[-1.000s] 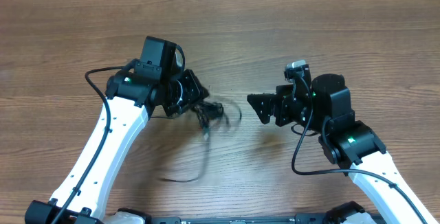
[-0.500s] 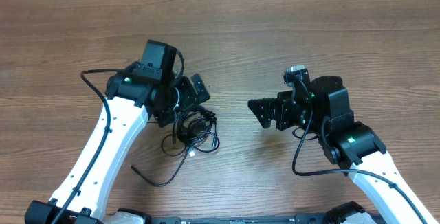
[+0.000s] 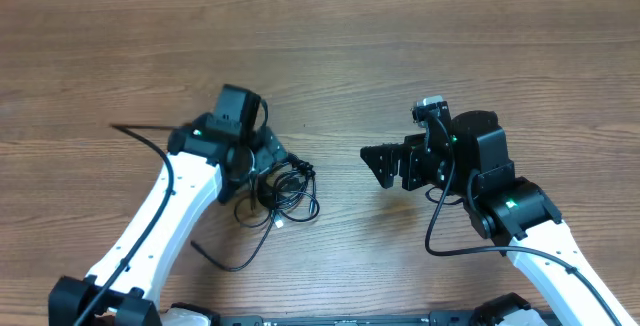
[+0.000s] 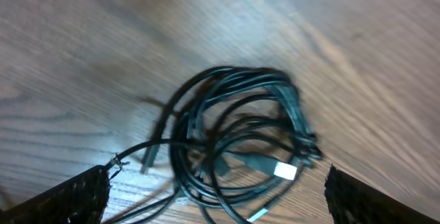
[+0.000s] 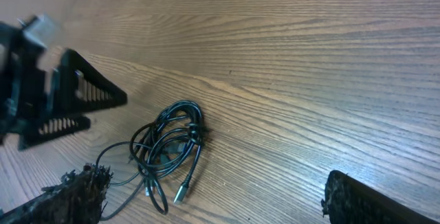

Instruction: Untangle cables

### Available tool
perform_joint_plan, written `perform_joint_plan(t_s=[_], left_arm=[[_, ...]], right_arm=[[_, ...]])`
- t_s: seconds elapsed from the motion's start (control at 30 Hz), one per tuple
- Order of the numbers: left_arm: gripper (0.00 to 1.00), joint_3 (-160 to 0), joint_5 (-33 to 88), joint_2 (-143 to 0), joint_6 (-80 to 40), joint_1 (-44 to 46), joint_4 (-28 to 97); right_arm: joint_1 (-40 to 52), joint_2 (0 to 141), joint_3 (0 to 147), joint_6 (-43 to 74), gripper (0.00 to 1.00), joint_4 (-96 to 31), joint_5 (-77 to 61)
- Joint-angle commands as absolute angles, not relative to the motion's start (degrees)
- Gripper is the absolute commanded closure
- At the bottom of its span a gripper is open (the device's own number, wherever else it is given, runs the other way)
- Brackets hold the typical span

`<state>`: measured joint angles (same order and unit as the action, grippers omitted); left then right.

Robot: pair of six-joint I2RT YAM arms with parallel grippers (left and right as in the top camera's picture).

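The cables (image 3: 283, 192) lie in one tangled black bundle on the wooden table, with a loose tail curving toward the front (image 3: 232, 262). My left gripper (image 3: 270, 156) hovers at the bundle's upper left edge, open. In the left wrist view the cables (image 4: 234, 141) lie just ahead of and between the wide-spread fingers (image 4: 69, 200), none of them pinched; a silver plug end (image 4: 284, 171) shows. My right gripper (image 3: 378, 162) stands open to the right of the bundle, apart from it. Its wrist view shows the cables (image 5: 168, 141) ahead on the left, and nothing lies within the gripper (image 5: 220, 203).
The left gripper's fingers (image 5: 65, 107) show at the left of the right wrist view. Thick black arm wires loop beside each arm (image 3: 140, 136) (image 3: 435, 236). Bare wood table (image 3: 400, 56) surrounds the bundle.
The left gripper opened and let the bundle fall onto the table, where it now lies still. The left arm then moved clearly lower. The right arm barely moved.
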<state>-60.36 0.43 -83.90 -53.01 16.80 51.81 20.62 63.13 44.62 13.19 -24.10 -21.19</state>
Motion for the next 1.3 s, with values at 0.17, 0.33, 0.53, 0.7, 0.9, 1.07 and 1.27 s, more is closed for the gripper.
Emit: perform_joint_plan(t_s=[0.17, 0.33, 0.53, 0.7, 0.9, 1.07, 1.27], left_arm=[[0.06, -55.8, -1.5, -89.1, -57.9, 16.9, 47.8], [0.16, -55.8, -1.2, -95.5, -57.9, 16.9, 45.6], [0.27, -55.9, -0.6, -98.7, -57.8, 16.9, 43.1], [0.38, -55.9, -0.6, -98.7, -57.8, 16.9, 42.8], [0.51, -55.9, -0.6, -98.7, -57.4, 16.9, 42.8], [0.57, -55.8, -0.7, -98.9, -56.8, 16.9, 42.9], [0.69, -55.8, -1.9, -99.0, -56.8, 16.9, 42.8]], right_arm=[[20.5, 62.1, 45.4, 12.6, 0.00, -24.5, -21.6], [20.5, 62.2, 45.4, 12.6, 0.01, -25.0, -21.6], [20.5, 62.5, 45.4, 12.5, 0.01, -25.1, -21.6], [20.5, 62.5, 45.4, 12.5, 0.02, -25.1, -21.6], [20.5, 62.5, 45.4, 12.6, 0.02, -25.1, -21.6], [20.5, 62.5, 45.4, 12.5, 0.04, -25.8, -21.5], [20.5, 62.5, 45.4, 12.6, 0.05, -25.9, -21.5]])
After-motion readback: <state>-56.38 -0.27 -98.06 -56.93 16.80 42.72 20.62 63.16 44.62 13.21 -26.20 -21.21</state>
